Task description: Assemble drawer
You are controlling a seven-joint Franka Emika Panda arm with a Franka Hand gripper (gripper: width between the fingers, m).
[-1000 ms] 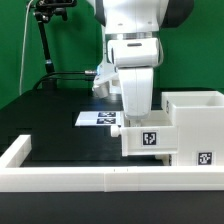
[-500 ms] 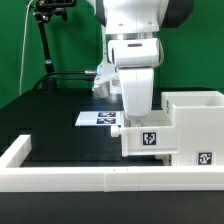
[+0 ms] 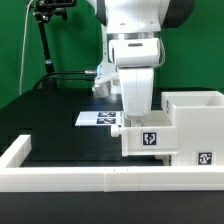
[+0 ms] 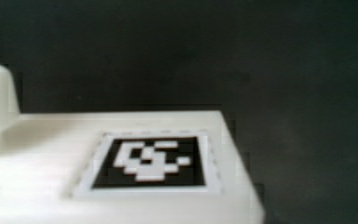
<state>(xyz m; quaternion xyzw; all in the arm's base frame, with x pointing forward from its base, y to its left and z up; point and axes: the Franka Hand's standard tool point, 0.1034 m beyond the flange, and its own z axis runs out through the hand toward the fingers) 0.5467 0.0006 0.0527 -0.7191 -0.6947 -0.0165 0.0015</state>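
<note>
A small white drawer tray (image 3: 148, 138) with a black-and-white tag on its front stands against the tall boxy housing (image 3: 197, 118) at the exterior view's right. The housing carries a tag low on its front. My gripper (image 3: 137, 120) hangs straight down over the tray's far side, and the tray hides its fingertips. The wrist view shows a white part's flat face with a tag (image 4: 149, 160) very close, blurred, and no fingers. I cannot tell whether the jaws are open or shut. A second tray is not in view.
The marker board (image 3: 99, 118) lies flat on the black table behind the tray. A low white border wall (image 3: 70, 178) runs along the front and the exterior view's left. A black stand (image 3: 44, 40) rises at the back left.
</note>
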